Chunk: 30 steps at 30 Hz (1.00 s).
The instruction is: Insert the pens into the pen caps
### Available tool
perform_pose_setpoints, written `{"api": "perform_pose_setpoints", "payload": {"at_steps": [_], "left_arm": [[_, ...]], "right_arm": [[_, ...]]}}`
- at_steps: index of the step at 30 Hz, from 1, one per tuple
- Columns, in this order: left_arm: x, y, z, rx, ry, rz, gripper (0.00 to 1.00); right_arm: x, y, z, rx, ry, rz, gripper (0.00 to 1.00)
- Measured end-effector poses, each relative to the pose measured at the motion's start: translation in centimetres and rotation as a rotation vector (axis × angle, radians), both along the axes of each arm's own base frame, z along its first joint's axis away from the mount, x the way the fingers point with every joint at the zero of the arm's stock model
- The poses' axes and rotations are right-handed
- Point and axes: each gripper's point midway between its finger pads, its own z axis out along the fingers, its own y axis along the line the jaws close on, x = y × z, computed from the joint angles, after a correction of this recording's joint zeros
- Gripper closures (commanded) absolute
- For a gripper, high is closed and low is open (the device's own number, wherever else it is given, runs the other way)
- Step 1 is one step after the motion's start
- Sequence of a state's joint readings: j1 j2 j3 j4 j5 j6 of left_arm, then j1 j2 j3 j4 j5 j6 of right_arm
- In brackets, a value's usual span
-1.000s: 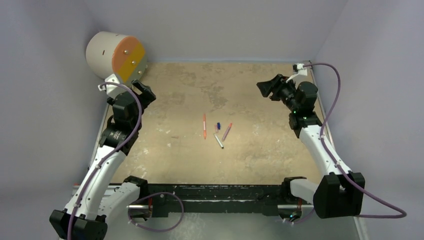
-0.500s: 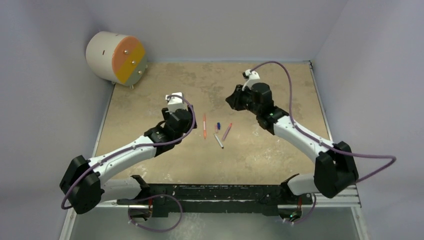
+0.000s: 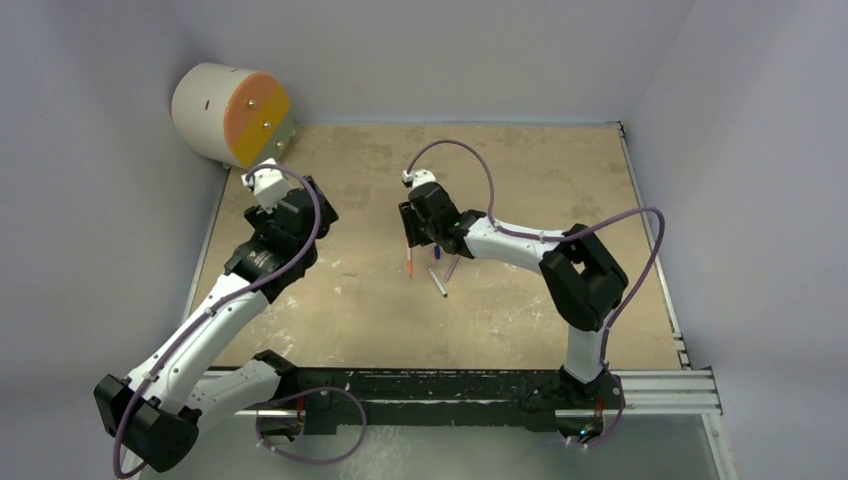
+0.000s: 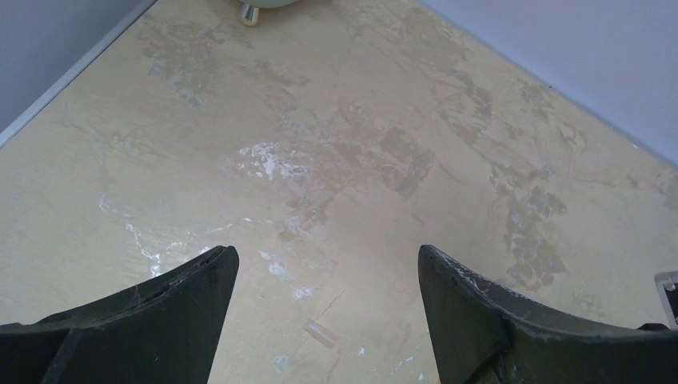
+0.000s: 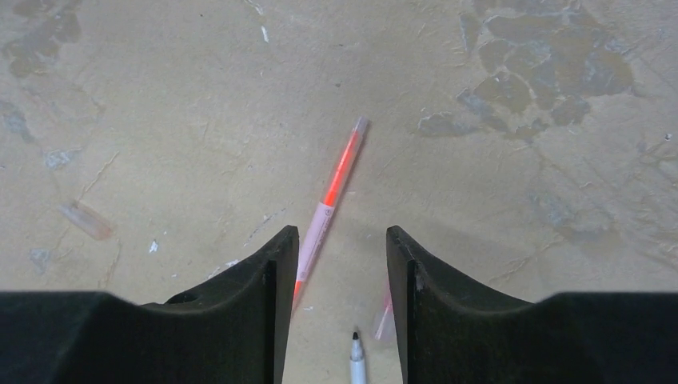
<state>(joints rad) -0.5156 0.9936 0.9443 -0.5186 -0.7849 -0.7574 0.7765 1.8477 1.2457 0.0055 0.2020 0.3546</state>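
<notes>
While right gripper hangs part-open, holding nothing | orange-red pen lies slantwise between its jaws

The top camera looks down from high behind the near edge over the whole table. Both wrist cameras face the tabletop from close. The right wrist and top views share the orange pen.

Seeing pens lying bunched on the table under the right gripper, drum sitting back in its far-left corner.
</notes>
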Motion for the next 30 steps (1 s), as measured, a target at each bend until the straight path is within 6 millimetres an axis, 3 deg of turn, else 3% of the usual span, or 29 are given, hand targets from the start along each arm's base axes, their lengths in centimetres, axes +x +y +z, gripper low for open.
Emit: {"api": "perform_pose_setpoints", "payload": {"at_steps": [2,8,14,21,27,30], "left_arm": [[-0.3,0.2,0.4,-0.001,0.004,0.008,0.17],[-1.2,0.8,-0.9,0.039,0.072,0.011,0.17],[-1.5,0.9,-1.2,0.042,0.080,0.013,0.16],[-1.8,1.1,-1.5,0.049,0.092,0.012,0.18],[-1.9,1.2,-1.3,0.047,0.090,0.012,0.19],[-2.0,1.2,-1.3,0.046,0.089,0.012,0.19]], "right_arm": [[0.1,0.5,-0.7,-0.018,0.002,0.001,0.53],[-0.1,1.4,-2.8,-0.065,0.022,0.005,0.55],[-1.2,1.9,-5.4,-0.107,0.063,0.025,0.58],[-1.6,2.2,-5.6,-0.111,0.066,0.028,0.76],[-2.1,2.2,-5.9,-0.108,0.091,0.032,0.79],[-2.6,2.5,-6.2,-0.099,0.112,0.050,0.88]]}}
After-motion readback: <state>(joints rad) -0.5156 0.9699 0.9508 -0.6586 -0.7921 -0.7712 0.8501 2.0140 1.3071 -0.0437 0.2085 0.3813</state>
